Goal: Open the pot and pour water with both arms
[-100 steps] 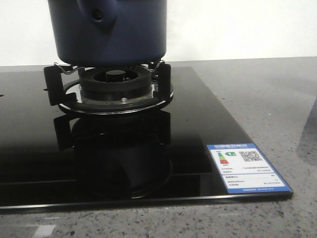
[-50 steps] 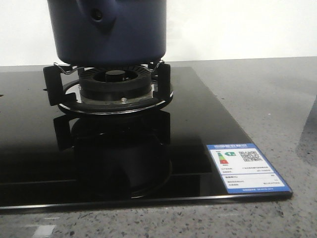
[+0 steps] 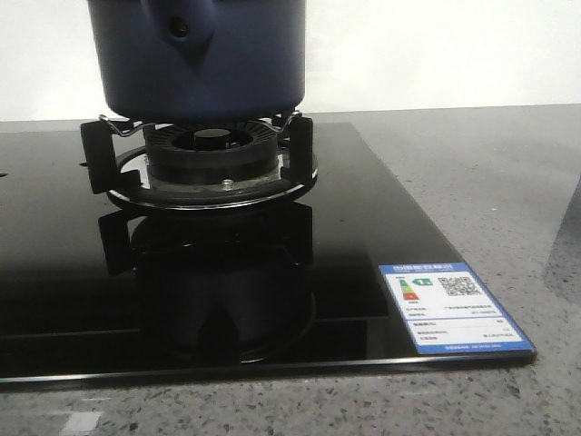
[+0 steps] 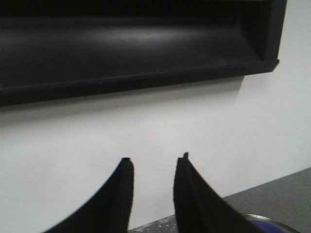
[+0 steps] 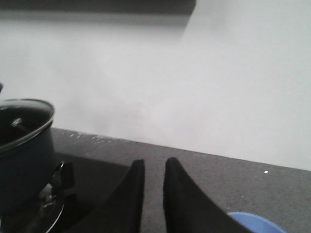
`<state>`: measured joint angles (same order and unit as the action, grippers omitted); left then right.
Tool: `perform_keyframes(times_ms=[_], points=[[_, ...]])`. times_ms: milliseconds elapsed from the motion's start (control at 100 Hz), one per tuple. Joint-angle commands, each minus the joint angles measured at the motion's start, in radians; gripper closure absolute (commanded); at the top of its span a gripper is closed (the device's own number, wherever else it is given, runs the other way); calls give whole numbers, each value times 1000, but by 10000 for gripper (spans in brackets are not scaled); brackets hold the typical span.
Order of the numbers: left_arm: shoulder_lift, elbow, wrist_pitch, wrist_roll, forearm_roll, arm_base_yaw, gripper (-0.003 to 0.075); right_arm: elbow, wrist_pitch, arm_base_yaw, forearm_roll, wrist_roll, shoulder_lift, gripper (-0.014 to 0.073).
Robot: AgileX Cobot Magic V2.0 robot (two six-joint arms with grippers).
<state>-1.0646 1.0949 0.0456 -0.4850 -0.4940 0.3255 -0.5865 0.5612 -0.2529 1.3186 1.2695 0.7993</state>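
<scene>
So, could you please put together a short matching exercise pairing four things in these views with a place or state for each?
Things:
1. pot
2. label sticker
3. left gripper
4. pale blue rim

Descriptions:
A. empty, fingers apart, facing the wall
B. on the burner's metal supports
C. near right corner of the black cooktop
D. on the grey counter by the right gripper

Pairs: 1-B, 2-C, 3-A, 4-D

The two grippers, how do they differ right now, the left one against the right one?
The left gripper has its jaws spread wider; the right gripper shows only a narrow slit between its jaws. The left gripper faces mostly white wall under a dark shelf; the right gripper hangs over the grey counter beside the pot. Both have black tapered jaws holding nothing.
</scene>
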Motion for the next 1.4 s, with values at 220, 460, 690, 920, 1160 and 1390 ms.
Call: perform_keyframes(times_ms=[220,460,690,920,1160,1390], points=[[234,-130,-60,1,11,-99,741,-18,19,1,-69,-1,-95,662],[547,-510,-209,1,2,-99,740,167,-63,1,-69,-11,-358,663],[816,-772,-236,1,-20,-99,741,342,-202,1,-61,-11,-591,664],[946,-907,-238,1,-42,-99,741,441,-213,1,-24,-11,-689,664],[950,-924,-264,1,-42,-99,741,479,-220,1,1,-11,-691,664],[950,-924,-262,1,-42,-99,741,479,-220,1,3,-11,-691,664]])
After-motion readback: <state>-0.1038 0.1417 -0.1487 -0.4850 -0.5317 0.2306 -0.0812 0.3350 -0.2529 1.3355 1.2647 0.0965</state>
